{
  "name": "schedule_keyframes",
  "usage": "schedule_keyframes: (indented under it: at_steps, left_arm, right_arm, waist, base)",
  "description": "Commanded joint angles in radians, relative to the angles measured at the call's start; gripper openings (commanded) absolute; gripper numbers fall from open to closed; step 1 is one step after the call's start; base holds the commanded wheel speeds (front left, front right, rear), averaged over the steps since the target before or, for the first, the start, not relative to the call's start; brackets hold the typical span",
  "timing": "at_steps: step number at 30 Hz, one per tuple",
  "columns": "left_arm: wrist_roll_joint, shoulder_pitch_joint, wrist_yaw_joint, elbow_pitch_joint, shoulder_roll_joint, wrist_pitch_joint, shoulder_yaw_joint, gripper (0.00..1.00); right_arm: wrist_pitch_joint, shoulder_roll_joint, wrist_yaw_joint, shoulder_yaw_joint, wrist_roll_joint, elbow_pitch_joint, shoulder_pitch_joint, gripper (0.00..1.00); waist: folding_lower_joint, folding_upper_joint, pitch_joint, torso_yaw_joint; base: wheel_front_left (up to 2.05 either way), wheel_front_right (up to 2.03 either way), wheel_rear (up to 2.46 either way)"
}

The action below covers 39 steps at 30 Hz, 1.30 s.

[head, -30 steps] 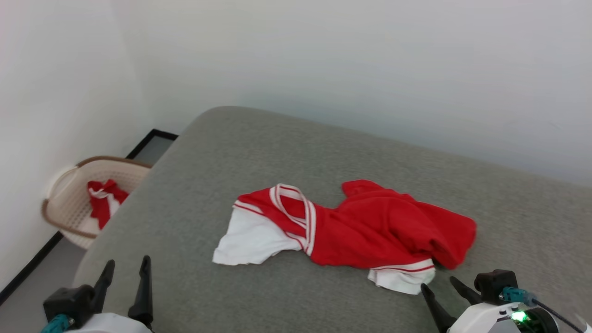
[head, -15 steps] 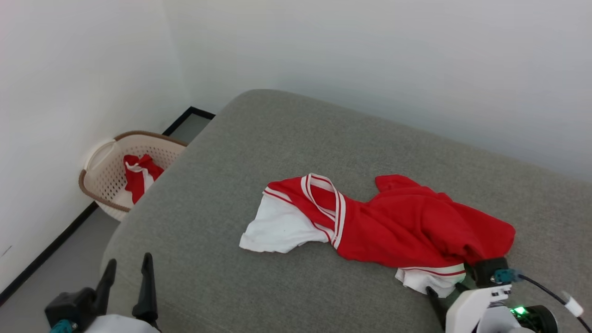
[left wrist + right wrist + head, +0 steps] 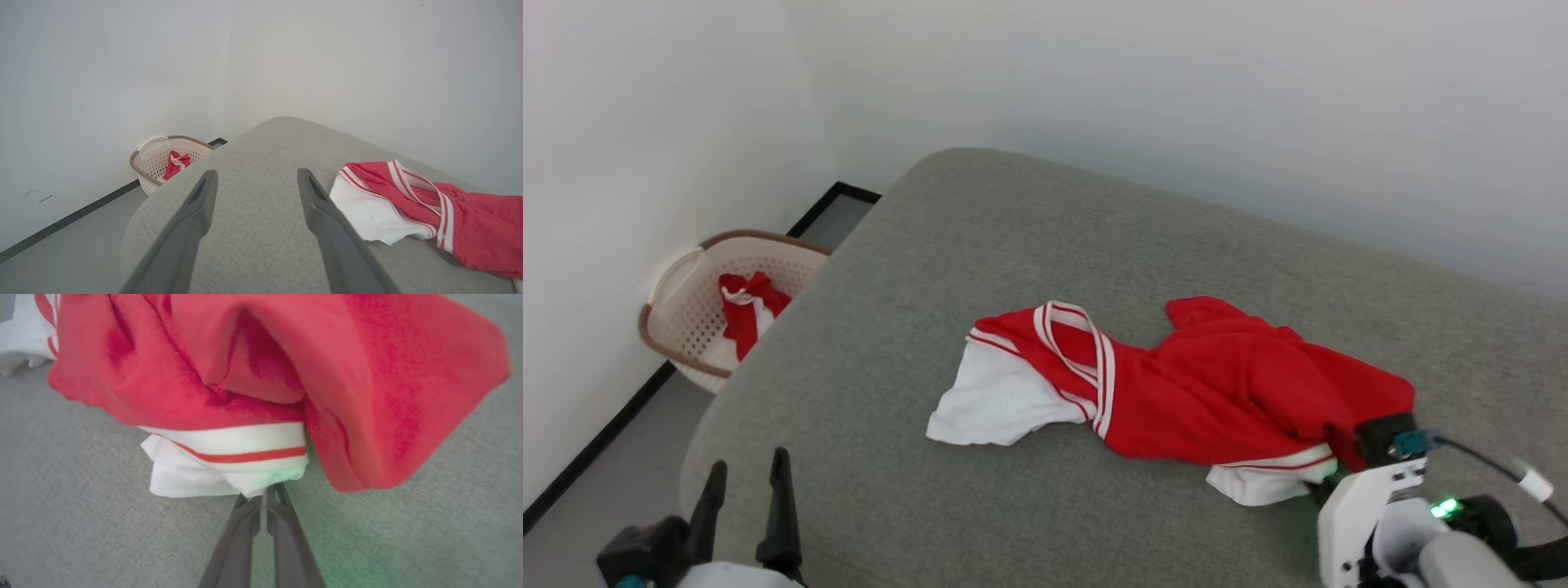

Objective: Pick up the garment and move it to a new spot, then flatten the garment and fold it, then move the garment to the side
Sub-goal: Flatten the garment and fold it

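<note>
Pinches the near white sleeve end of the red T-shirt [image 3: 1233, 392] with the right end effector [image 3: 1321, 487] at the lower right of the head view. From the right wrist, presses both dark fingers [image 3: 245, 531] together, tips touching, with a sliver of white cloth caught between them just under the white band with its thin red stripe. Leaves the rest of the T-shirt crumpled on the grey cushion [image 3: 1013, 245], red body bunched up directly beyond and above the closed tips and spread away to the left. Further left, a striped neckband and a second white sleeve lying flat on the cushion. Holds the left end effector [image 3: 750, 461] open and empty at the lower left, fingers spread wide over the near left part of the cushion, well apart from the T-shirt, with the flat white sleeve off to its right in the left wrist view. Beyond the cushion's left edge, on the floor against the wall, a beige perforated basket [image 3: 678, 314] with a small red-and-white bundle [image 3: 742, 318] inside.
</note>
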Motion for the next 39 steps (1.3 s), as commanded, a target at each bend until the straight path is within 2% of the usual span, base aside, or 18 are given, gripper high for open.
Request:
schedule_keyframes:
  at_steps: [1, 14, 22, 28, 39]
  left_arm:
    - [0.009, 0.016, -0.010, -0.001, -0.006, 0.000, 0.009, 1.00]
    - [0.043, 0.044, -0.049, 0.006, -0.030, 0.000, 0.053, 1.00]
    - [0.057, 0.037, -0.068, 0.019, -0.041, 0.000, 0.055, 1.00]
    - [0.062, 0.015, -0.081, 0.038, -0.046, 0.000, 0.059, 1.00]
    - [0.074, -0.012, -0.096, 0.064, -0.050, 0.000, 0.056, 1.00]
  right_arm:
    - [0.006, -0.018, -0.001, 0.004, 0.018, -0.015, -0.015, 0.00]
    - [0.078, -0.229, -0.001, -0.077, 0.036, -0.170, 0.004, 0.00]
    - [0.115, -0.321, -0.001, -0.163, 0.029, -0.158, 0.040, 0.00]
    - [0.116, -0.332, -0.001, -0.216, 0.031, -0.089, 0.066, 0.00]
    - [0.079, -0.288, -0.001, -0.238, 0.033, 0.057, 0.032, 0.00]
  waist:
    - [0.0000, 0.0000, -0.005, -0.018]
    - [0.0000, 0.0000, -0.037, -0.112]
    - [0.0000, 0.0000, -0.039, -0.147]
    - [0.0000, 0.0000, -0.029, -0.157]
    - [0.0000, 0.0000, -0.009, -0.169]
  base:
    - [0.00, 0.00, 0.00]
    - [0.00, 0.00, 0.00]
    - [0.00, 0.00, 0.00]
    - [0.00, 0.00, 0.00]
    - [0.00, 0.00, 0.00]
